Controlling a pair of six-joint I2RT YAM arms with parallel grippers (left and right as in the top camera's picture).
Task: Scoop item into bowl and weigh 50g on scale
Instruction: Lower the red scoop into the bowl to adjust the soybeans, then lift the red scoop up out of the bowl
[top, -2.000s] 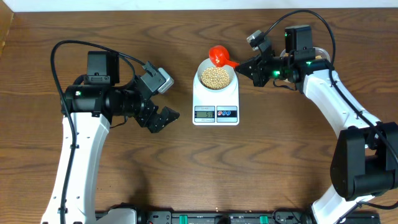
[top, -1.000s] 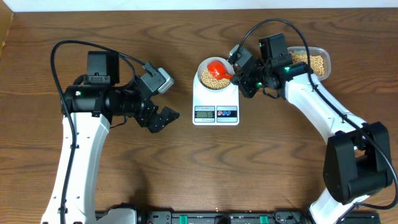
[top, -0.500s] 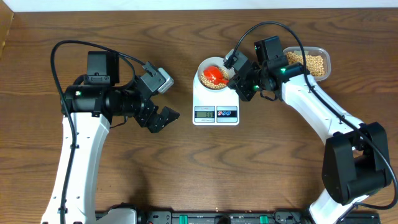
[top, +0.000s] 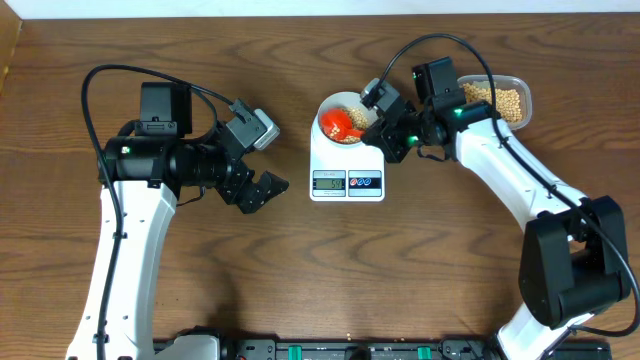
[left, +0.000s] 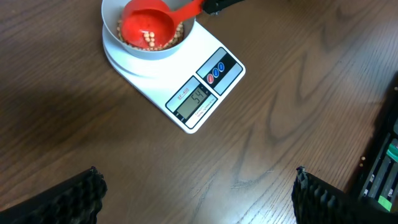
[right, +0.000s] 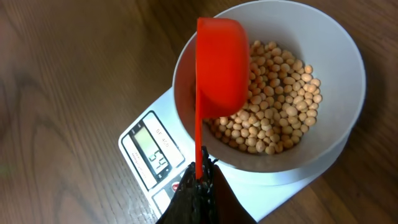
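Observation:
The white bowl (top: 349, 97) stands on the white scale (top: 347, 160) and holds tan beans (top: 356, 135). My right gripper (top: 385, 128) is shut on the handle of a red scoop (top: 338, 122), whose cup is inside the bowl over the beans. In the right wrist view the gripper (right: 202, 180) grips the scoop (right: 221, 68), which is tipped on its side above the beans (right: 280, 106) in the bowl (right: 348, 74). The scale's display (right: 152, 155) reads 54. My left gripper (top: 262, 190) is open and empty, left of the scale.
A clear plastic tub (top: 503, 99) of beans stands at the back right, behind my right arm. The left wrist view shows the bowl (left: 112, 18), scoop (left: 148, 26), scale (left: 205, 81) and bare wood between my left gripper's fingers (left: 199, 193).
My right gripper has carried the red scoop from behind the bowl down into it and to the left, uncovering the tub. The left arm has not moved.

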